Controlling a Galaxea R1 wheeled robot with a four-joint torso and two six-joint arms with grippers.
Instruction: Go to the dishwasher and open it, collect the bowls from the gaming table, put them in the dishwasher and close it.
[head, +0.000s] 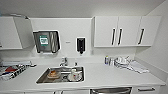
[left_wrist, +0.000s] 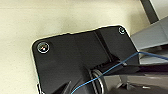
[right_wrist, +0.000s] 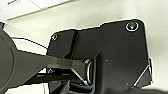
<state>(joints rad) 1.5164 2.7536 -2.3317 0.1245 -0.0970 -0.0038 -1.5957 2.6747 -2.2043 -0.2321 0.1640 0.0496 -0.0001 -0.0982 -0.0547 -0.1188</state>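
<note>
**At the kitchenette counter, dishwasher not yet opened**

The head view looks down on a white counter (head: 107, 76) with a steel sink (head: 60, 74) set into it at about 7 o'clock from the picture's centre. The sink holds used dishes. On the wall behind hang a paper towel dispenser (head: 46, 41) at 10 o'clock and a black soap dispenser (head: 80, 45) near 12. White wall cabinets (head: 126, 31) with dark handles fill the 2 o'clock area, and a cluster of dishes and a cloth (head: 125, 63) sits on the counter at 3 o'clock.

The dishwasher (head: 110, 90) shows as a strip of brushed steel under the counter edge at about 5 o'clock, to the right of the sink. From this sliver it looks closed, so I judge the task to be at its very start: the robot has reached the appliance, while opening it, fetching the bowls, loading and closing are all left.

The wrist views show pale floor beneath each arm's dark plate. I cannot tell how the fingers of either gripper stand, nor how near either is to the dishwasher.
</note>
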